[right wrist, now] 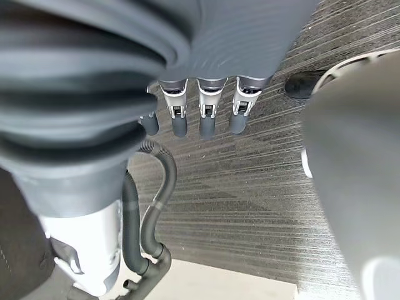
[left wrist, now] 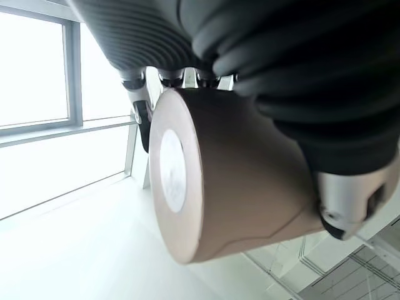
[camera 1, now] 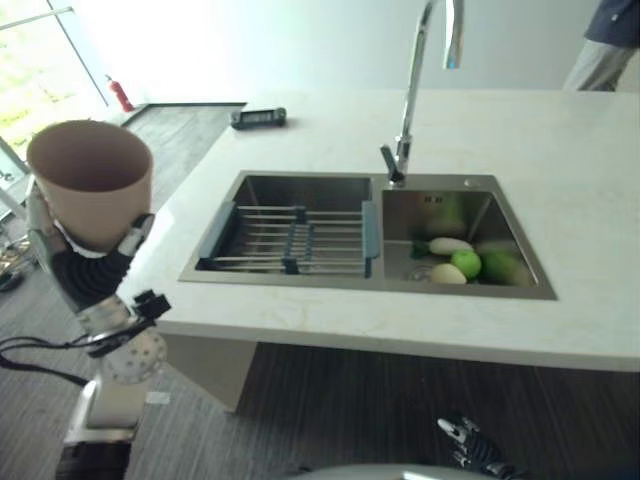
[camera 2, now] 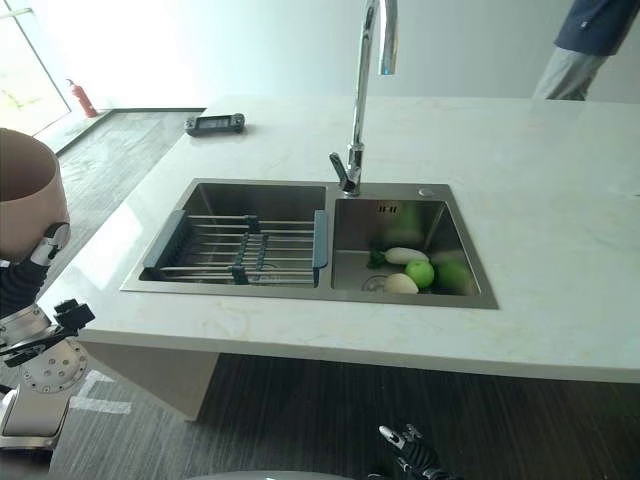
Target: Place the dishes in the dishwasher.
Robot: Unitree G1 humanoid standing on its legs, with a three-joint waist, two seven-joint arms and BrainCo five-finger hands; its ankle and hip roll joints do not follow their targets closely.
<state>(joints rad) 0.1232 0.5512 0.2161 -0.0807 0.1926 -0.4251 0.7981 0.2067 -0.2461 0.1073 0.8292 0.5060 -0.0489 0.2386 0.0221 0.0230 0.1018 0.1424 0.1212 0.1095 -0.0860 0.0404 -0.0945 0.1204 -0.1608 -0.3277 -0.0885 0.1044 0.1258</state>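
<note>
A tan cup [camera 1: 90,180] stands upright in my left hand [camera 1: 85,270], raised beside the left end of the white counter [camera 1: 560,150] and clear of its edge. In the left wrist view the cup's round base [left wrist: 181,175] faces the camera, and the fingers [left wrist: 142,122] and thumb curl round its wall. My right hand [camera 1: 468,440] hangs low in front of the counter, over the dark floor. Its fingers [right wrist: 207,119] are relaxed and hold nothing.
A steel double sink [camera 1: 300,288] is set in the counter. A wire rack [camera 1: 290,240] lies across the left basin; green and white produce [camera 1: 465,262] lies in the right one. A tall faucet [camera 1: 412,90] rises behind. A dark device [camera 1: 258,118] lies far left. A person [camera 1: 605,45] stands far right.
</note>
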